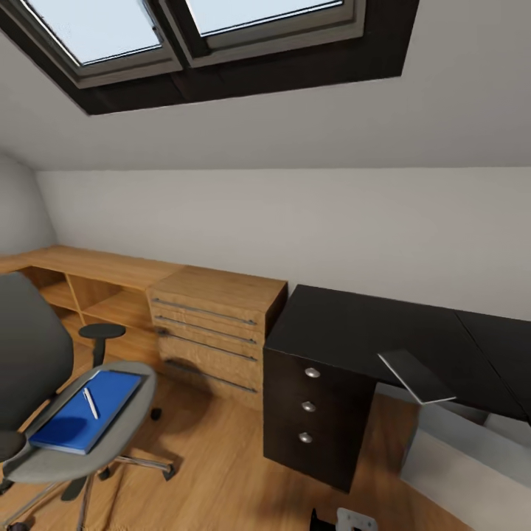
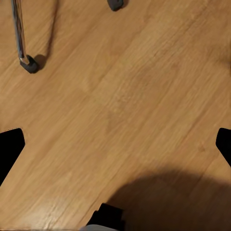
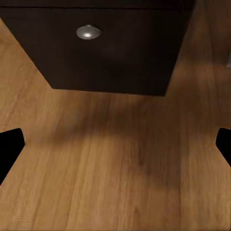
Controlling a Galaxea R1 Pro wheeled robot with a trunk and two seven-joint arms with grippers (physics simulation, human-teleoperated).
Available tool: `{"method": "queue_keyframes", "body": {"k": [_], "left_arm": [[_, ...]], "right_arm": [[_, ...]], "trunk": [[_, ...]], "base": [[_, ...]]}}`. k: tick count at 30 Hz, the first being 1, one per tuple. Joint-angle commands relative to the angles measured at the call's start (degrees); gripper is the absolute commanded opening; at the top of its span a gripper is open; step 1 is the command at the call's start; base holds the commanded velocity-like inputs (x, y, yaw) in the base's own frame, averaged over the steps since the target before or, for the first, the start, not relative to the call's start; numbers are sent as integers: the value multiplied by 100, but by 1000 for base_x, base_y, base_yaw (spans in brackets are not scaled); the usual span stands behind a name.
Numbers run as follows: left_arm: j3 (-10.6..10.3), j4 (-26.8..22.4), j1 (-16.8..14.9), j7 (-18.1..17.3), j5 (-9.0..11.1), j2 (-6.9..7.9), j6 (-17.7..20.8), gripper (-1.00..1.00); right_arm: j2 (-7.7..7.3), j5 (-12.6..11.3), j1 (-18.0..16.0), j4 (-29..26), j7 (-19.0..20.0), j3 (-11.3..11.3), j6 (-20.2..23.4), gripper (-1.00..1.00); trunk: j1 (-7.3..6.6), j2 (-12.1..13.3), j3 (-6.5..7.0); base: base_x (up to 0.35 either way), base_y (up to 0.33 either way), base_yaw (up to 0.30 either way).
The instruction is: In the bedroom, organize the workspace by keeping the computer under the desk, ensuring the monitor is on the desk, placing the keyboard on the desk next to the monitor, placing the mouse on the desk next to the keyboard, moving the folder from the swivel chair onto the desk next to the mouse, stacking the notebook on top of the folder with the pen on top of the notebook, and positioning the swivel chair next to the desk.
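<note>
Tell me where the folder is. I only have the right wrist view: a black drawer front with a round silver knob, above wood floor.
Observer: The blue folder lies flat on the seat of the swivel chair, which stands to the left of the desk in the head view.
Operator: Anything on top of it?
Observer: Yes, the pen lies on the folder, near its middle.
Operator: What is under my left arm?
Observer: The left wrist view looks down on wood floor, with one chair castor at the end of a metal leg.
</note>
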Motion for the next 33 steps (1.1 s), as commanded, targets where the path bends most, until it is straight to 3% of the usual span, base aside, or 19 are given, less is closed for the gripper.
{"method": "queue_keyframes", "body": {"k": [1,17,27,29,30,33], "left_arm": [[-32,-6,-3,36,63,9,-38,100],[-30,10,-3,36,72,10,-32,100],[20,768,-36,37,196,32,-29,100],[104,812,-63,37,275,39,-29,100],[288,838,-81,36,355,42,-34,100],[566,853,-92,-27,414,44,-36,100]], "right_arm": [[1,-15,-6,13,19,-41,-40,100],[1,11,0,13,19,-41,-117,100],[1,17,1,13,19,-41,-147,100],[1,19,1,11,19,-41,-147,100],[1,20,2,12,20,-41,-147,100],[1,20,2,12,19,-41,-147,100]], "trunk": [[0,-3,-9],[0,-3,-37],[0,-3,-37],[0,-3,-37],[0,-3,-37],[0,-3,-37]], "base": [[0,0,260],[0,0,271],[40,0,281],[169,0,280],[95,0,280],[52,0,280]]}}
